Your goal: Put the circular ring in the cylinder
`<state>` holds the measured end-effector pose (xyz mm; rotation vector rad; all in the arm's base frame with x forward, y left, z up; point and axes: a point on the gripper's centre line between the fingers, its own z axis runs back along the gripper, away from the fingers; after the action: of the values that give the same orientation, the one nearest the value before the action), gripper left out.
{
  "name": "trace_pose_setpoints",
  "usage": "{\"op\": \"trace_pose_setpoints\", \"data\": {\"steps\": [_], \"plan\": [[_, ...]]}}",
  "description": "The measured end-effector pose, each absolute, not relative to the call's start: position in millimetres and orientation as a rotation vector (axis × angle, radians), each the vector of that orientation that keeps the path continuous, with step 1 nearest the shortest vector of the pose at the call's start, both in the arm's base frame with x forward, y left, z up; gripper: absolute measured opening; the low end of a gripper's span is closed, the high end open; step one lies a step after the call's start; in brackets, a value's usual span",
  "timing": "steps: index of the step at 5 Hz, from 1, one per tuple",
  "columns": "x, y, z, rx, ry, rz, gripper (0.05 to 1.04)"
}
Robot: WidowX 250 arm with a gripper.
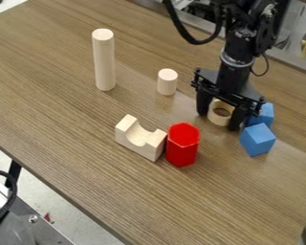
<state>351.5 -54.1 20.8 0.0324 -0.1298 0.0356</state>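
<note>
While I look at the table [60,110], the tall cylinder [104,62] stands upright at eleven o'clock. The notched block [139,139] is near the centre, toward seven. The short cylinder [167,83] stands just after twelve, and the red prism [182,146], right beside the block, between four and five. Between two and three is the ring [214,117], between the spread fingers of the gripper [219,121]; whether they press it, I cannot tell. Around three are two blue cubes [257,140].
</note>
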Motion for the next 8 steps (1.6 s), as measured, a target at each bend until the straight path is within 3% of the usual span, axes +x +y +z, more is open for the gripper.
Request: {"op": "trace_pose_setpoints", "data": {"steps": [2, 6, 8], "plan": [[351.7, -50.7, 21.6, 0.038, -0.127, 0.036, 0.77], [306.4, 8.8, 106.1, 0.041, -0.208, 0.282, 0.77], [293.3, 25.3, 120.8, 0.046, -0.225, 0.352, 0.77]]}}
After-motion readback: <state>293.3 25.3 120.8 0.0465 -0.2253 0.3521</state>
